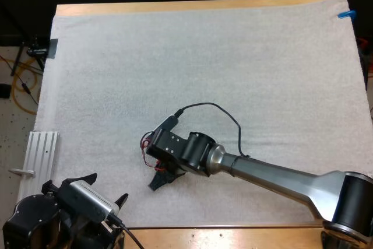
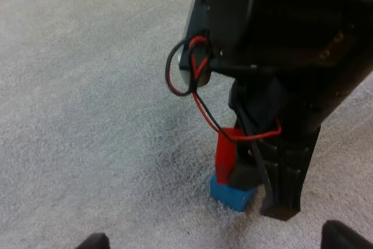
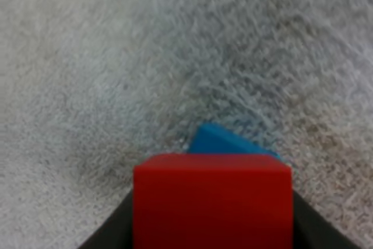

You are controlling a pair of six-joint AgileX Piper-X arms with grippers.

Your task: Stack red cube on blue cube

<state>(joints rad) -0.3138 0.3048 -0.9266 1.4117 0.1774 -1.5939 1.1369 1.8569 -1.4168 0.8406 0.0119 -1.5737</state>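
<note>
The wooden desk is covered almost edge to edge by a white mat. The right arm reaches in from the right edge across the near part of the mat, while the left arm sits at the near left corner. A pale ribbed metal rail lies off the mat's left edge, near the left arm. The right claw points down at the mat left of centre, clamped on the red cube, with a dark finger pressed to each side. The left claw hangs over the mat's near edge, well apart from the cubes, its fingers spread and holding nothing. From the left wrist, the red cube sits directly over the blue cube, which lies on the mat. I cannot tell whether the two touch.
</note>
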